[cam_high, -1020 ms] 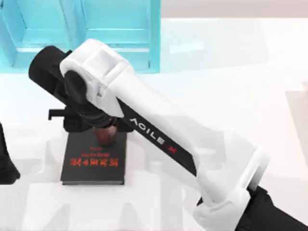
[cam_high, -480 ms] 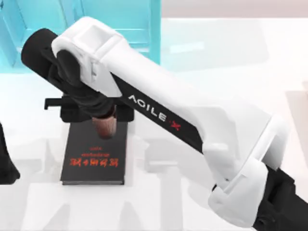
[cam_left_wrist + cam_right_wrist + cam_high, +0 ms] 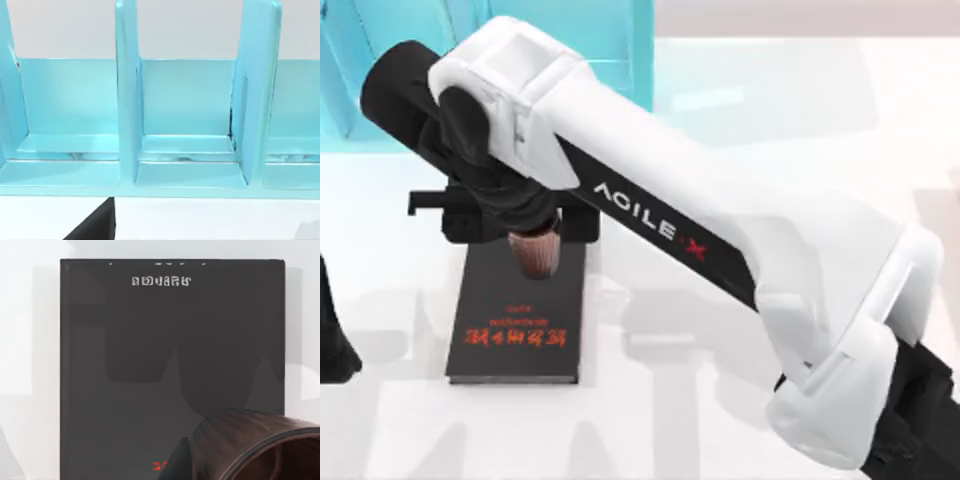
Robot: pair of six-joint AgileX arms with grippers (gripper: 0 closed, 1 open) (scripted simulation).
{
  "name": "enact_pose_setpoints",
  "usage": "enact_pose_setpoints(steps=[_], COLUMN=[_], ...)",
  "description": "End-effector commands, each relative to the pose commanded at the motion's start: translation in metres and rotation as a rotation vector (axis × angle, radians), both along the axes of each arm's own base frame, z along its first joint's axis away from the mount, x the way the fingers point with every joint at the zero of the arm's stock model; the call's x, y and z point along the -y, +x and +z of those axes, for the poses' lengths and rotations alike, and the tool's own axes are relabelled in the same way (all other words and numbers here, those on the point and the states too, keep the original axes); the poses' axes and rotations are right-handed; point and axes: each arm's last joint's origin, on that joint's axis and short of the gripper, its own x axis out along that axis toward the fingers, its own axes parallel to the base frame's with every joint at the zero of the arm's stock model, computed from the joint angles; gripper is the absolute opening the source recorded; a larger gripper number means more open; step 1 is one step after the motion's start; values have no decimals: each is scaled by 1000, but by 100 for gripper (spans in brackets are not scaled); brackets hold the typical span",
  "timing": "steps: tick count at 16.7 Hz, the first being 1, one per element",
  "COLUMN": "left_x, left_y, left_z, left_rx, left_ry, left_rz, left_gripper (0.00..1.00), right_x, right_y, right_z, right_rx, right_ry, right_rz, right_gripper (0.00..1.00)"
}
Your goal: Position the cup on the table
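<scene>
Since a second ago our right arm has edged slightly farther away, and the cup [image 3: 536, 252] has travelled with it over the far end of the black book [image 3: 518, 318]. Our right gripper [image 3: 530, 232] is clamped on the cup from above, holding it clear of the cover; the fingers themselves are mostly tucked under the black wrist housing, but the cup hangs there with nothing else supporting it, so yeah, it's gripped. The cup's long axis runs roughly vertical, leaning a bit toward the camera, narrower end down. In the right wrist view the ribbed copper wall and dark rim of the cup [image 3: 260, 445] sit right by the lens, with the book [image 3: 170, 365] spread out flat below it and white table [image 3: 30, 365] around that. Red lettering on the cover is on the near half, upside down from the top view. Just beyond the book stands the turquoise shelf unit [image 3: 570, 60], its upright dividers close in the left wrist view [image 3: 127, 95]. Our left arm [image 3: 335, 340] is parked at the table's left edge.
</scene>
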Motion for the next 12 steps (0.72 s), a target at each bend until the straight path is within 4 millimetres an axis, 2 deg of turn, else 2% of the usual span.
enact_pose_setpoints(steps=[3,6,9,12], left_x=[0,0,0,0], left_y=[0,0,0,0], left_z=[0,0,0,0], left_rx=[0,0,0,0], left_ry=[0,0,0,0], left_rz=[0,0,0,0], left_gripper=[100,100,100,100], right_x=[7,25,56,97], right_y=[5,15,25,26], right_z=[7,20,34,43], right_rx=[1,1,-4,-11], right_ry=[-1,-6,-16,-26], right_rz=[3,4,3,1], right_gripper=[0,0,0,0])
